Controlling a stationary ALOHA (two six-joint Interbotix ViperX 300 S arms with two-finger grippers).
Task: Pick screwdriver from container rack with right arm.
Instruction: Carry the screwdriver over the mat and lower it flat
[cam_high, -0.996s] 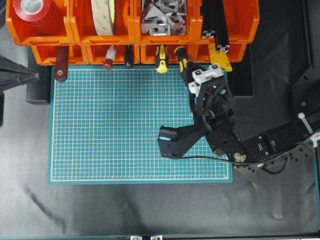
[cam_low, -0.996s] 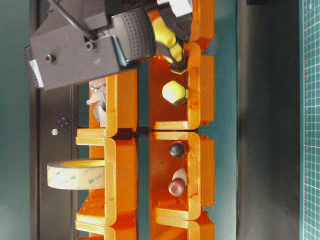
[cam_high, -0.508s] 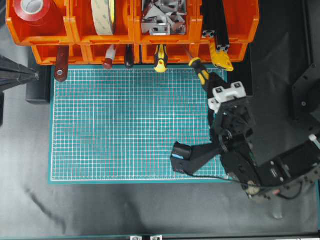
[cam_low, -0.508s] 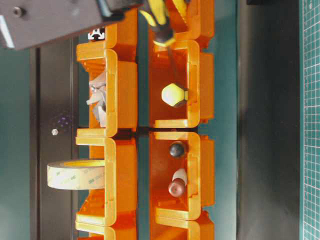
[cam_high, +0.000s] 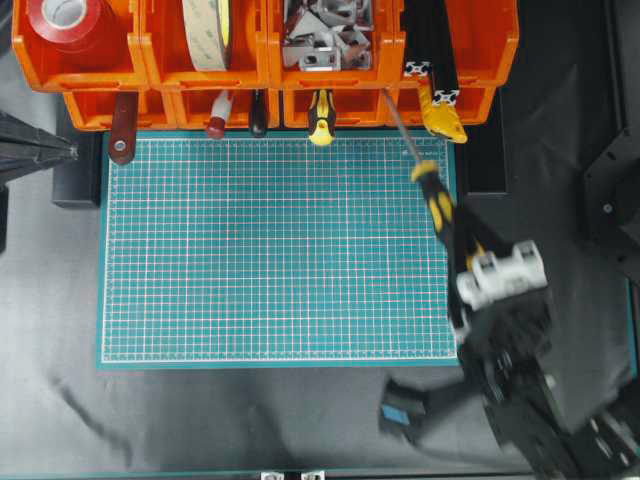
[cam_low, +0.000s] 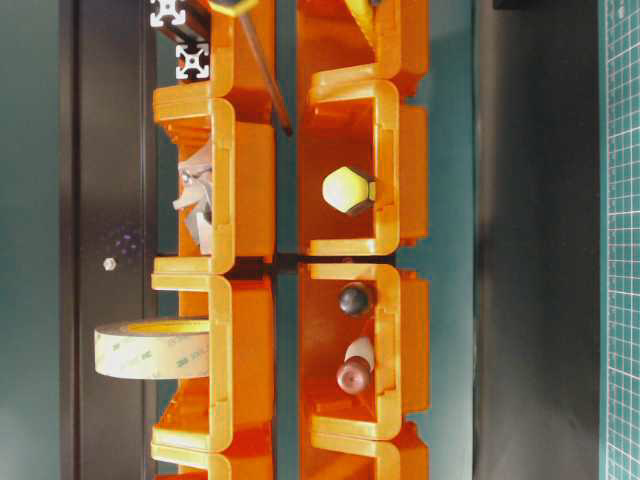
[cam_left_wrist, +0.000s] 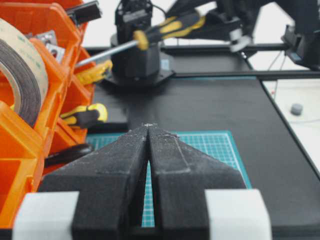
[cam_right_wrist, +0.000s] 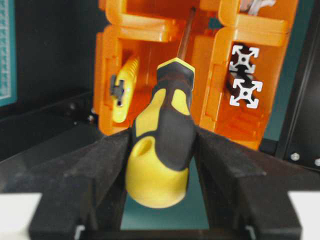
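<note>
Item: screwdriver (cam_high: 440, 205), yellow-and-black handle, thin dark shaft. My right gripper (cam_right_wrist: 161, 150) was clamped on the handle, a finger pressed to each side. In the overhead view the handle lay over the right edge of the green mat (cam_high: 270, 250); the shaft slanted up, its tip just at the front edge of the orange rack (cam_high: 265, 60). Item: my left gripper (cam_left_wrist: 148, 135), fingers pressed together, holding nothing, near the rack.

Screwdriver (cam_high: 437, 205) before container rack (cam_high: 260, 60)
</note>
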